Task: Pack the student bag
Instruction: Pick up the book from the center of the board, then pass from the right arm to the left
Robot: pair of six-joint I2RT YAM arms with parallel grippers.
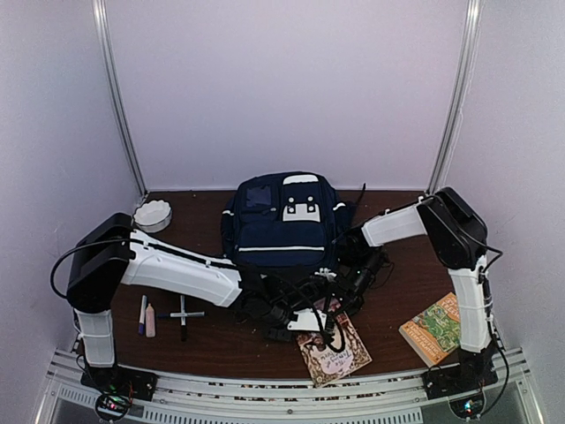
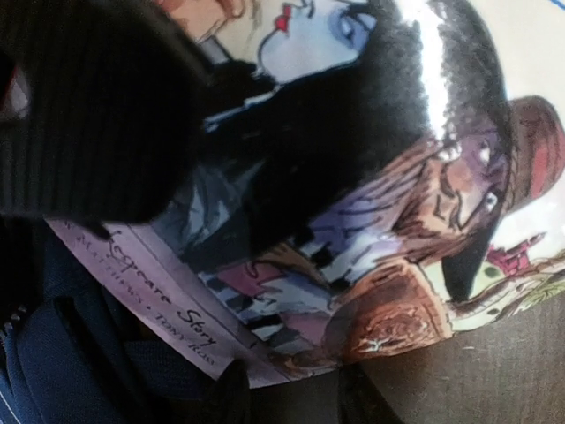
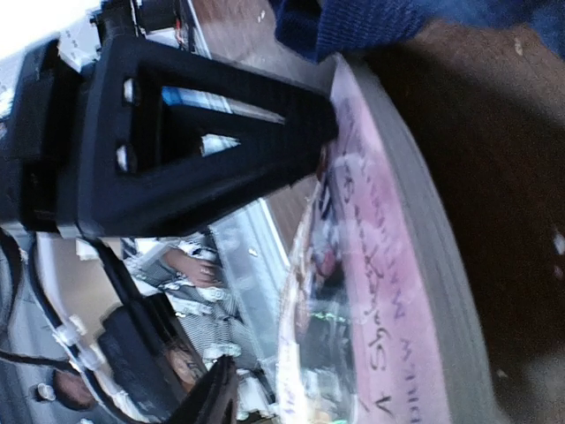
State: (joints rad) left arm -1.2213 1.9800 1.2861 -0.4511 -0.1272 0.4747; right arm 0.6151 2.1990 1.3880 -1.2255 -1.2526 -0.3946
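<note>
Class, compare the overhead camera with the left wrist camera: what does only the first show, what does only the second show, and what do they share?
Only the overhead view shows most of the backpack, the white bowl, the pens and a second book. Only the left wrist view shows the drawn faces and the lettering on the cover's pink strip. Both show the picture book lying on the brown table beside the backpack.
</note>
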